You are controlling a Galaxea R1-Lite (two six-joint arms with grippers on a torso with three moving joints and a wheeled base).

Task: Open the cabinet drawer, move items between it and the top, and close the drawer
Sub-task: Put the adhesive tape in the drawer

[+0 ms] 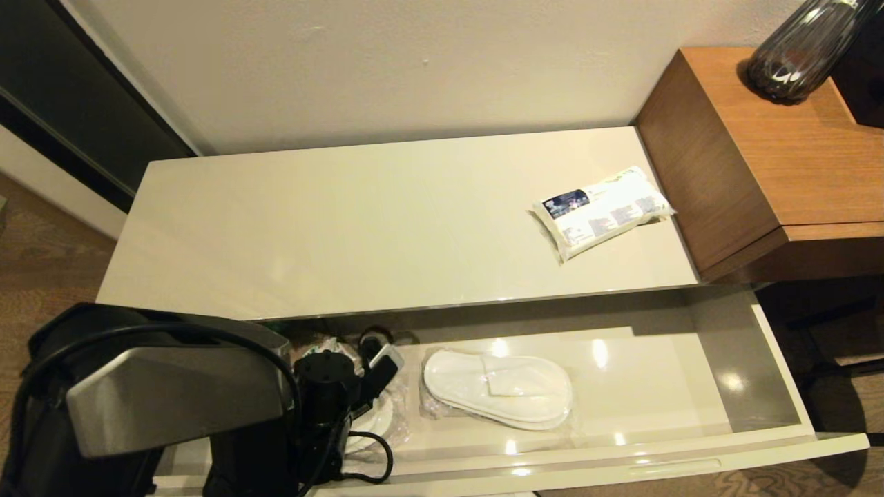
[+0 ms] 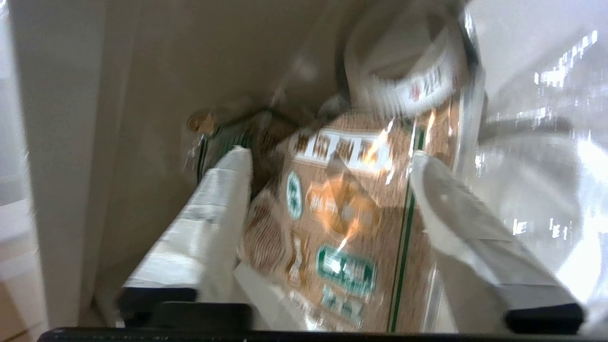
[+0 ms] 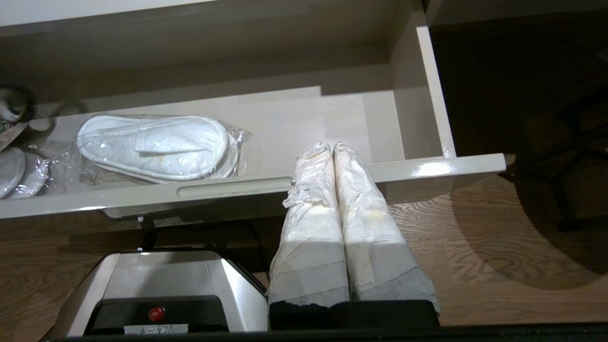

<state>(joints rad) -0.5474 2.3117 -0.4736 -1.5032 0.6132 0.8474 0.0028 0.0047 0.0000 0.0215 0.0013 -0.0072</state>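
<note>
The cabinet drawer [image 1: 690,466] stands pulled out below the top [image 1: 345,228]. My left arm [image 1: 173,400] reaches into the drawer's left end. There the left gripper [image 2: 325,159] is open, its fingers [image 2: 228,190] spread either side of the brown-and-green snack bag [image 2: 342,213]. The tape roll [image 2: 413,76] lies just beyond the bag. Plastic-wrapped white slippers [image 1: 497,388] lie mid-drawer, with a second wrapped pair [image 3: 19,168] by the left arm. The white tissue pack [image 1: 599,209] rests on the top's right part. My right gripper [image 3: 330,146] is shut and empty, low before the drawer front [image 3: 427,168].
The taller brown wooden side table [image 1: 780,152] with a dark vase [image 1: 801,48] stands at the right, against the cabinet. The drawer's right half is bare. The robot's base [image 3: 161,285] sits on the wooden floor under the drawer front.
</note>
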